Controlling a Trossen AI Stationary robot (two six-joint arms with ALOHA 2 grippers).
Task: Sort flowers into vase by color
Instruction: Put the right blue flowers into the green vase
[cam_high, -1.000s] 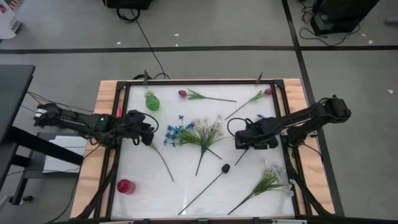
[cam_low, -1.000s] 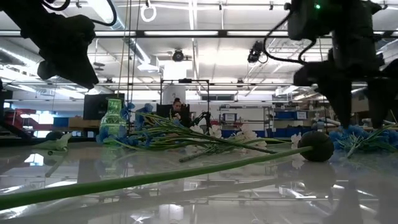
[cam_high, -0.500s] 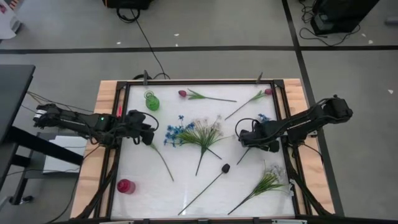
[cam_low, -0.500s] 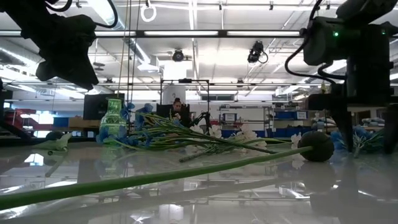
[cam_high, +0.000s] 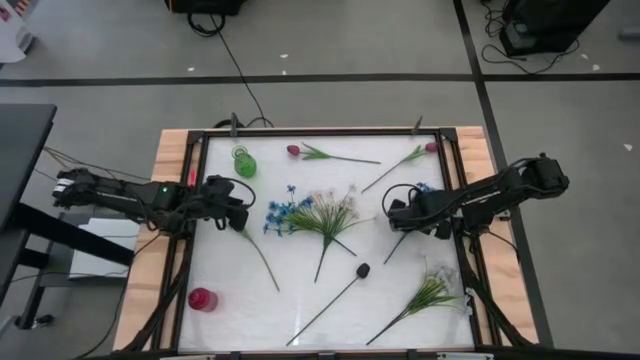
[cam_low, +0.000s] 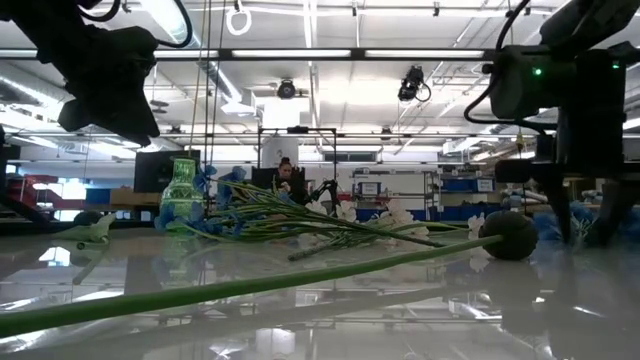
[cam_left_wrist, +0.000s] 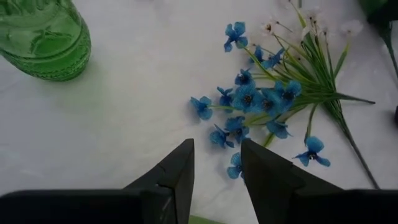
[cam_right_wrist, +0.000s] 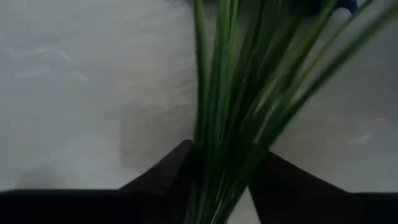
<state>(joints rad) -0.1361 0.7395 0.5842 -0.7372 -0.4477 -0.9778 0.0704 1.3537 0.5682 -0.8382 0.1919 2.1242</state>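
High view: the right gripper (cam_high: 398, 214) sits low over the right side of the white tabletop (cam_high: 300, 285), on the blue flower sprig (cam_high: 405, 222) that lies near the right frame rail. In the right wrist view its two dark fingers (cam_right_wrist: 163, 177) stand on either side of a bundle of green stems (cam_right_wrist: 233, 106), pinching the sprig between them. The left gripper (cam_high: 240, 212) hovers at the left side of the table, its fingers (cam_left_wrist: 177, 171) spread with nothing between them, pointing toward a cluster of blue flowers (cam_left_wrist: 249, 106) joined to white blossoms (cam_high: 335, 203) at mid-table. A green glass vase (cam_high: 244, 162) stands at the far left corner and a red vase (cam_high: 202, 299) at the near left corner. Two pink-red tulip buds (cam_high: 294, 150) lie along the far edge, a blackish bud (cam_high: 363, 270) on a long stem lies near the centre, and another white sprig (cam_high: 432, 290) lies at the near right. No readable writing or label shows on any object.
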